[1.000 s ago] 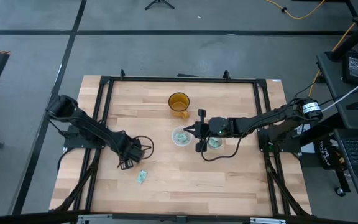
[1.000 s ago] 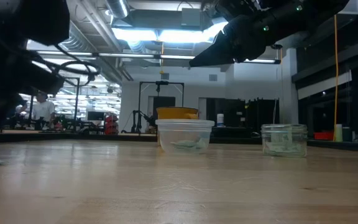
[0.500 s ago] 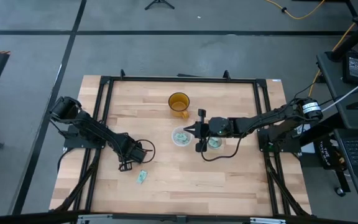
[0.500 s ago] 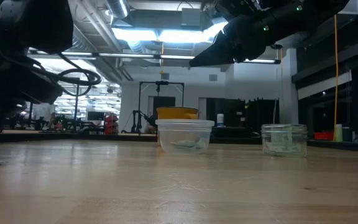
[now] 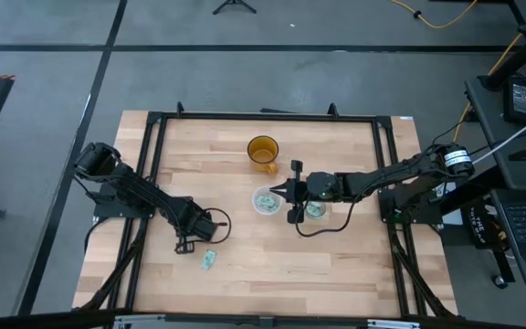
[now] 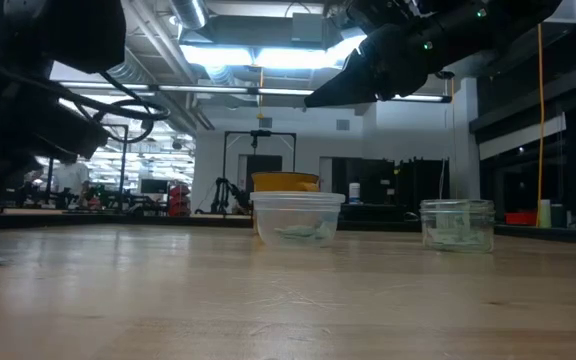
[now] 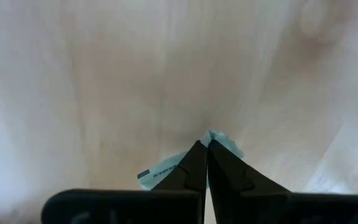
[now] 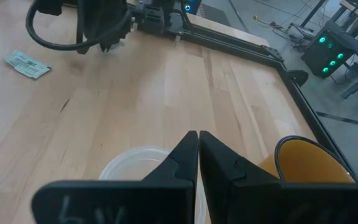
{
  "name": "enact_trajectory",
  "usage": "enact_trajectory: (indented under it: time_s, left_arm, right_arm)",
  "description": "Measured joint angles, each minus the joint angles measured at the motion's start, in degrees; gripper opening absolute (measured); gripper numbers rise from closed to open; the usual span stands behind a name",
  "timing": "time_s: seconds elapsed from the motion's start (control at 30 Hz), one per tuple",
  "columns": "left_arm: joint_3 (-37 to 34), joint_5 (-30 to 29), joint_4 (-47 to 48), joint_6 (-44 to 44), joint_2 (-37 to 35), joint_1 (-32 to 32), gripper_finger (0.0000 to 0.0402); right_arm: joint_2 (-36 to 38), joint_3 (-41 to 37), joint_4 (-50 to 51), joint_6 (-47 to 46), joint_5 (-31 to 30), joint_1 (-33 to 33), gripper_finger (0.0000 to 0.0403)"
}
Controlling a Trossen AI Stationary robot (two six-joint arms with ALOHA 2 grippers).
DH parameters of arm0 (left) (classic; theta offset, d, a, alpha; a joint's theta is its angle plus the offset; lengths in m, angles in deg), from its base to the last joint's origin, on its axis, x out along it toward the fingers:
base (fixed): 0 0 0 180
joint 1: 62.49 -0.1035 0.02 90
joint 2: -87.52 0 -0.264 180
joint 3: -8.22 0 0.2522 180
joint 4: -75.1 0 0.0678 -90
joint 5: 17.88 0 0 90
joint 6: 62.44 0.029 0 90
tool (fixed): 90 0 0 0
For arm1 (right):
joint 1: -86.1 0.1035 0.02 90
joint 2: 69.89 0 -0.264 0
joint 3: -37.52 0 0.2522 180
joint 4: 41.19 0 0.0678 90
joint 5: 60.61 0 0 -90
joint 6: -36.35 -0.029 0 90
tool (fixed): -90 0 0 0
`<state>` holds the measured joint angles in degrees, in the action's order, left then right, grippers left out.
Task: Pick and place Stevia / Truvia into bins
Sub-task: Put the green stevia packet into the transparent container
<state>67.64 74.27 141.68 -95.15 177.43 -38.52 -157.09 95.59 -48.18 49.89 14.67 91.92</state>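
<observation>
One pale green-teal sweetener packet [image 5: 208,260] lies flat on the wood near the table's front left, also in the right wrist view [image 8: 27,64]. My left gripper [image 5: 187,245] is shut and points down just beside it, toward the far left. In its own wrist view another packet [image 7: 166,171] shows, pinched between the shut fingertips [image 7: 194,155]. My right gripper [image 5: 275,192] hangs shut above the clear cup [image 5: 266,200]. The second bin [image 5: 315,209] stands to that cup's right. Both bins hold packets.
An amber-orange handled cup [image 5: 264,151] stands behind the bins. A black frame [image 5: 263,117] runs around the tabletop. A loop of black cable [image 5: 210,219] hangs by my left wrist. Bare wood lies along the front of the table [image 5: 336,274].
My left gripper has shut on a second packet at the table and rolled a little about its pointing line. The other packet has stayed where it lay. My right arm has kept still.
</observation>
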Motion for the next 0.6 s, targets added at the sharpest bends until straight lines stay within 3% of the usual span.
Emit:
enact_trajectory:
  time_s: [0.4,0.6]
  left_arm:
    - [4.70,-3.69,3.50,2.78,-0.12,0.00,0.0002]
    - [6.00,-4.02,-1.90,5.91,-4.31,-0.09,0.0002]
  right_arm:
    - [0.00,0.00,0.00,0.01,0.00,0.00,0.0019]
    - [0.00,0.00,0.00,0.03,0.00,0.00,0.0019]
